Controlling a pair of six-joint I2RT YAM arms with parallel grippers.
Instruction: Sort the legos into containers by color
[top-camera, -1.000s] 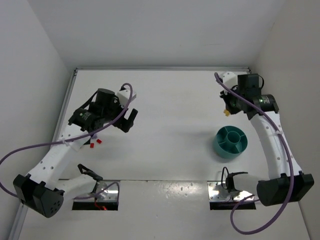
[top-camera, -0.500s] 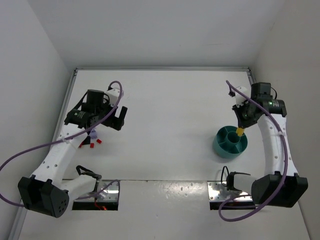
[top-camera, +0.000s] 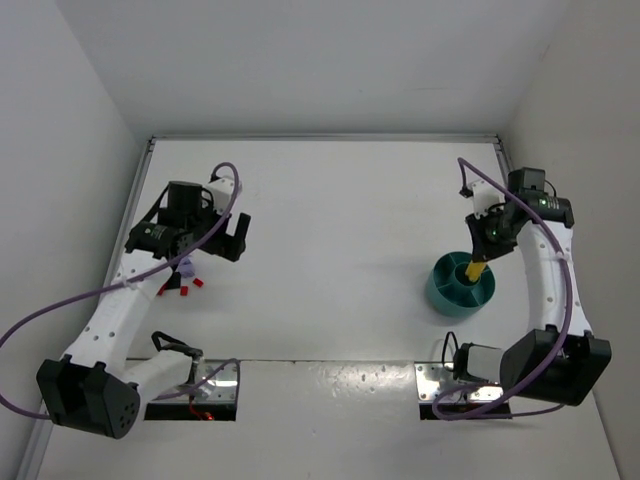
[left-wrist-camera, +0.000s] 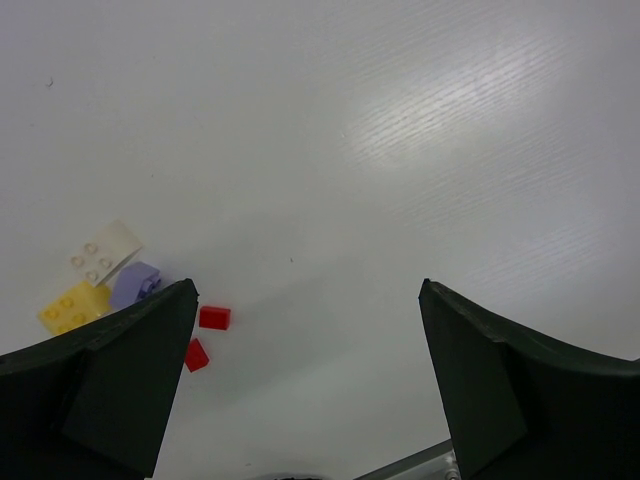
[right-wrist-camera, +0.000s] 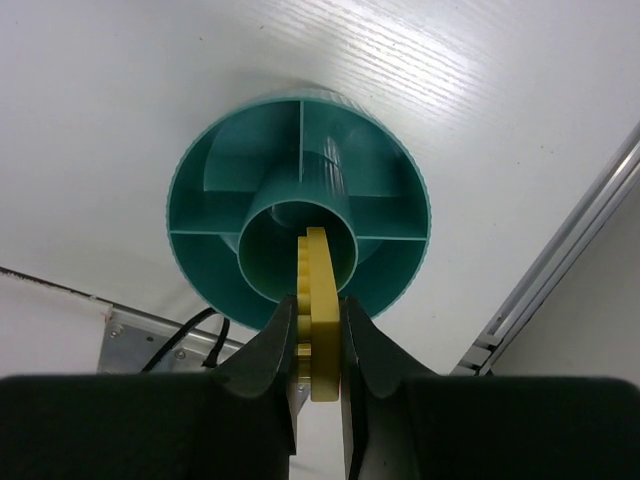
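Swung over the teal bowl, the right tool pinches a yellow lego above its central cup.

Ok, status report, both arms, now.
Right gripper shut on yellow lego, poised over bowl. Left gripper open, empty, above loose legos on table. Nothing blocking the drop.
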